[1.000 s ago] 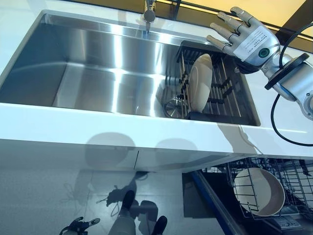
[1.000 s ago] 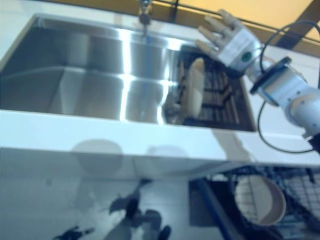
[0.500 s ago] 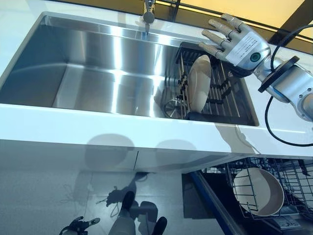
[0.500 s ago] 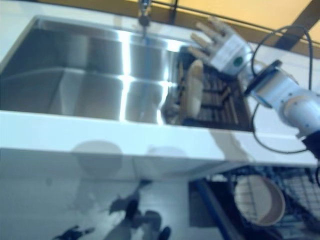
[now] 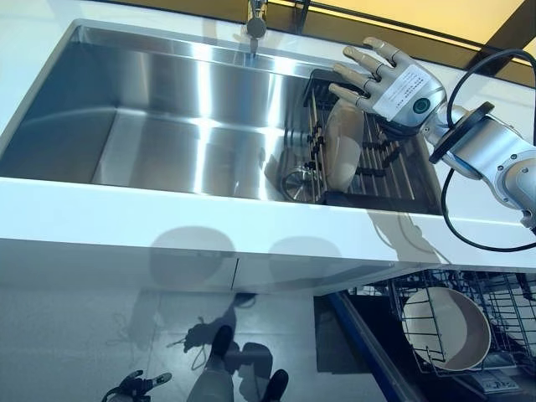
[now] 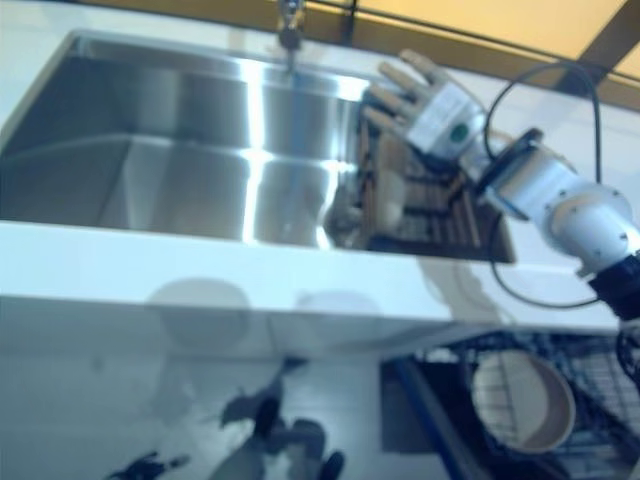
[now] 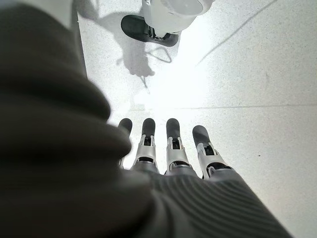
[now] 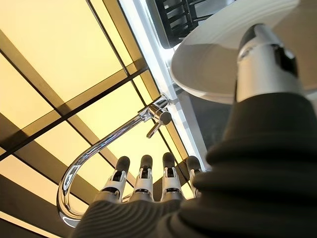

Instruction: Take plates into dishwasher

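- Left eye view showed one plate [image 5: 343,144] standing on edge in the rack [image 5: 394,172] at the sink's [image 5: 167,126] right end, not yet taken.
- Below the sink, a bowl-like dish [image 5: 446,328] already sat in the dishwasher basket [image 5: 502,301]; judging by that, the task was partly done, with the sink plate left to move.
- Right hand [image 5: 394,79] hovered over the rack, just above the plate's top edge, fingers straight and spread, holding nothing; whether the thumb [image 8: 265,59] touched the plate could not be told.
- Left hand [image 7: 168,158] hung low, well away from the sink, over the floor, fingers straight, empty.
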Tool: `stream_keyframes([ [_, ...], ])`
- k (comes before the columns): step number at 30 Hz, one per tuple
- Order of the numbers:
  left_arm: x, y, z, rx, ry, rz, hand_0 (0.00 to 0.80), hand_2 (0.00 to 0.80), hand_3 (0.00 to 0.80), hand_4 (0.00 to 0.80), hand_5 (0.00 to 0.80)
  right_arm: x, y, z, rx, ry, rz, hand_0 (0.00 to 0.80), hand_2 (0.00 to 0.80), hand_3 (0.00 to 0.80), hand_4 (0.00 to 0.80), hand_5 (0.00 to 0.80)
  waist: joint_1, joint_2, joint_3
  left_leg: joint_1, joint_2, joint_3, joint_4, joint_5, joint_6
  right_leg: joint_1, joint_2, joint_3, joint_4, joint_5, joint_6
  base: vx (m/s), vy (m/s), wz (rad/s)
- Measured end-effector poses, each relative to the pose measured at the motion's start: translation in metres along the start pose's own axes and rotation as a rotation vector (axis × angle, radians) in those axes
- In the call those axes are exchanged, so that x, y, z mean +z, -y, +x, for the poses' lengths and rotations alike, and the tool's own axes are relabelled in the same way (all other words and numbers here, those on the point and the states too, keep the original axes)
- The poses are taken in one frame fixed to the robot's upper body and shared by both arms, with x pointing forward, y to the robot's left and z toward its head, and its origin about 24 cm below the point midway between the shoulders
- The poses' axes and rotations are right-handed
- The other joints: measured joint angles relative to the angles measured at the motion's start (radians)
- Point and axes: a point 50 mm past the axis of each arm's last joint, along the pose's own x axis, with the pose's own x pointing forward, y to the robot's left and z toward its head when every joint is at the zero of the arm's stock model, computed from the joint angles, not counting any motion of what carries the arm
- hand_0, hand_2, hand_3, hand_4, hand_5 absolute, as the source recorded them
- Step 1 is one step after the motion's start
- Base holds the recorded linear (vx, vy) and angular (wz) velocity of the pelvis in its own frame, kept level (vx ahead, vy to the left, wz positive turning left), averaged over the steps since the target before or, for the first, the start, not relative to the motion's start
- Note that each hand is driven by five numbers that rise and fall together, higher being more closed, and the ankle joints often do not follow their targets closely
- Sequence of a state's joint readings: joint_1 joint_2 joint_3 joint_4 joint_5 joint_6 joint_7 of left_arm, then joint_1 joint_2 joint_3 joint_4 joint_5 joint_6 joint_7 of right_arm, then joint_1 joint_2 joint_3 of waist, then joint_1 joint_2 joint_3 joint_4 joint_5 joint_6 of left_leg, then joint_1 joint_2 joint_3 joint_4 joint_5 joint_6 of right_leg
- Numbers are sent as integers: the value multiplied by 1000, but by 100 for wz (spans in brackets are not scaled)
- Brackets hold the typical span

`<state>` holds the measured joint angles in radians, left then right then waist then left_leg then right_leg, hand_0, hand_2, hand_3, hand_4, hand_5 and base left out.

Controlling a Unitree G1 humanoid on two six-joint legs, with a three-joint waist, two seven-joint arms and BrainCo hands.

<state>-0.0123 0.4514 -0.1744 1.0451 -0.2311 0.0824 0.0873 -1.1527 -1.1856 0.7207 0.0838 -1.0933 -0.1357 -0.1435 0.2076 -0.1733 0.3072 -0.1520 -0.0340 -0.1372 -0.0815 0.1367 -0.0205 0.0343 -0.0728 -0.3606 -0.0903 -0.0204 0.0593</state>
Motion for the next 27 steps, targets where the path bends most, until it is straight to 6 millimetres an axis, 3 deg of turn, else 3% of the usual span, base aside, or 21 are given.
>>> stream_keyframes([
  [15,-3,1,-1,-8,-4,-34,0,0,0,0,0,12,-10,-3,45,78,-41,0,0,0,0,0,3,1,0,-2,-1,-2,0,0,0,-1,0,-3,0,0,0,0,0,0],
  [27,-4,1,-1,-11,-5,-56,0,0,0,0,0,33,-22,-5,97,178,-71,0,0,0,0,0,3,1,0,-2,-1,-2,0,0,0,-1,-1,-3,0,0,0,0,0,0],
])
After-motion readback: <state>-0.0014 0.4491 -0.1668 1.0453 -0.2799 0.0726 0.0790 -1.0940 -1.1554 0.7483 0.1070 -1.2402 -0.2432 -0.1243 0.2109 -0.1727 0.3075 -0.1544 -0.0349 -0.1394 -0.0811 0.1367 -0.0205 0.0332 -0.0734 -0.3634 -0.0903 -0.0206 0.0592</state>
